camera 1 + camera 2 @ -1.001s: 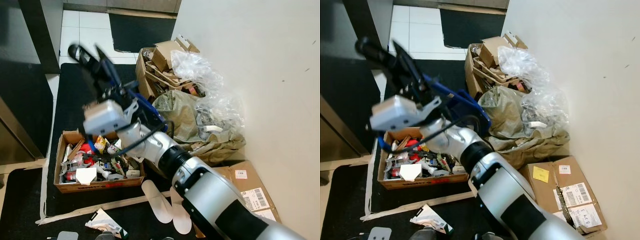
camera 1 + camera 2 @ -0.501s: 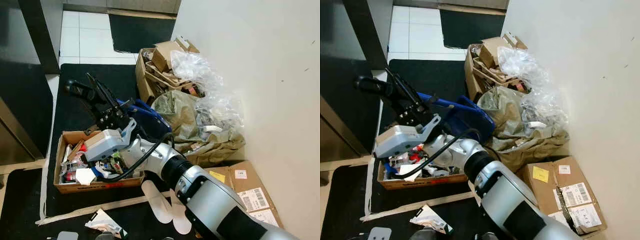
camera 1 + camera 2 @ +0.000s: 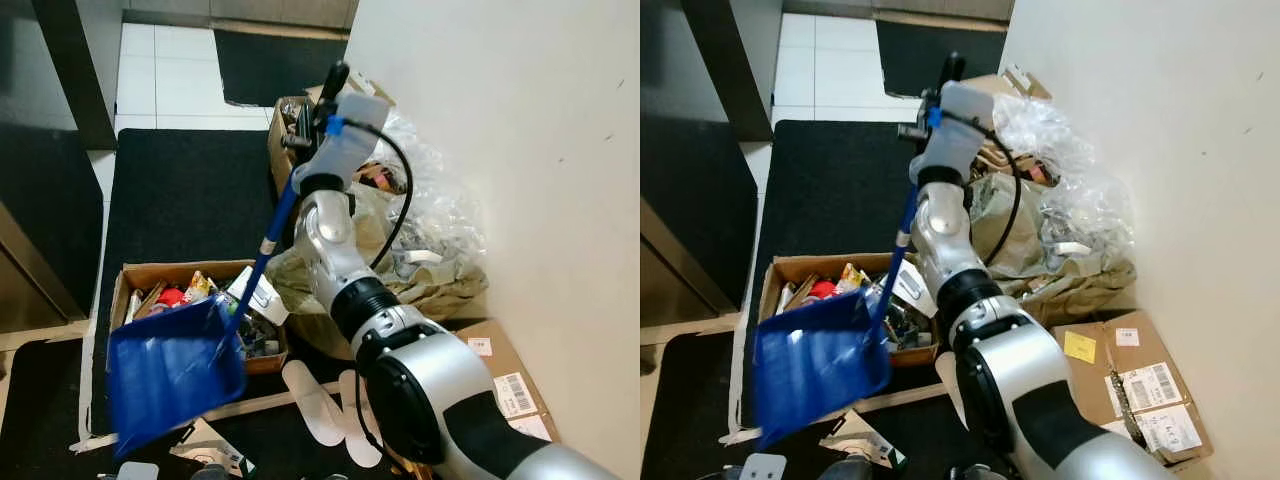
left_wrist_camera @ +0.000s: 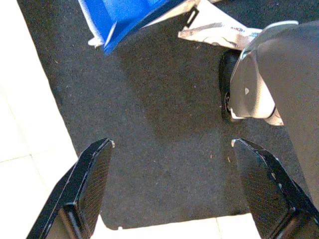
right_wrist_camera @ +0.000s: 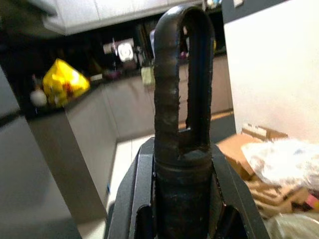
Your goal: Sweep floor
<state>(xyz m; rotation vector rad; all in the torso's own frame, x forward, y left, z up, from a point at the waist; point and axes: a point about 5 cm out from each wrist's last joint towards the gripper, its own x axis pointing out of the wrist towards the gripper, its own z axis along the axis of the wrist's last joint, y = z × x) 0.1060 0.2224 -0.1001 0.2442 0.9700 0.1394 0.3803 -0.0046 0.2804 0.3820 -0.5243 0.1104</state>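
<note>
My right gripper (image 5: 182,219) is clamped on the dustpan (image 3: 170,372) handle; a second ago the pan sat folded up against my arm, now it has swung down over the box (image 3: 135,276); my left gripper (image 4: 174,189) hangs with jaws apart.
</note>
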